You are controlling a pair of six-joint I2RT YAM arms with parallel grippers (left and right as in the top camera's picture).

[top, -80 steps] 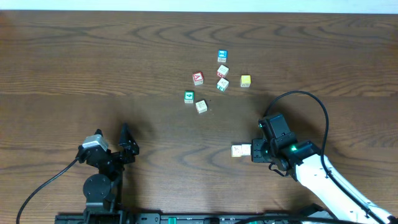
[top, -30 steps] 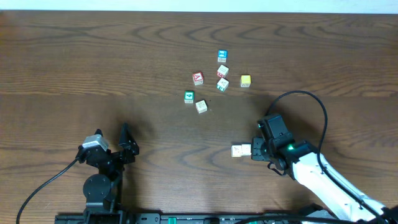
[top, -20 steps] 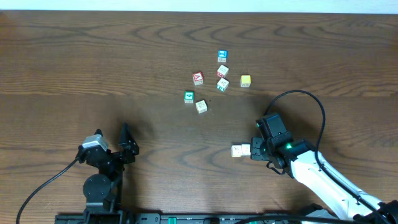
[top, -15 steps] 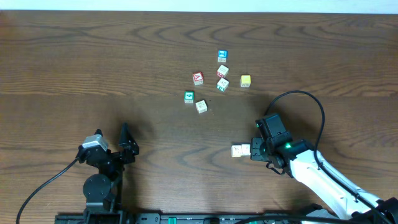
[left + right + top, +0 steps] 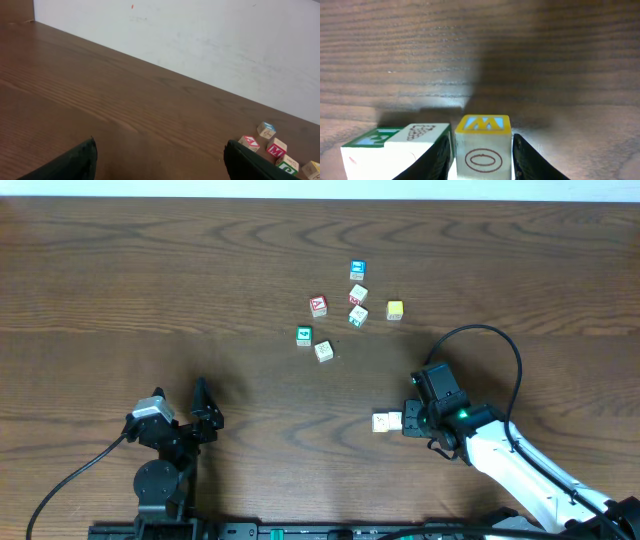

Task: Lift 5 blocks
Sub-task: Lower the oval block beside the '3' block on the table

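Flanking a block [image 5: 483,150] — right end effector [image 5: 402,422], grip unclear; left end effector [image 5: 161,159] spread wide.

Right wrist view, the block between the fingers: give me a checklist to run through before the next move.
1. Yellow-edged block centred between the right tool's fingers: ok.
2. Firm grip on it: cannot tell; contact isn't clear.
3. Neighbour out of the way: not ok; the green-edged block sits right beside one finger.
4. Left tool open, away from the blocks: ok.
5. Remaining blocks apart from both arms: ok.
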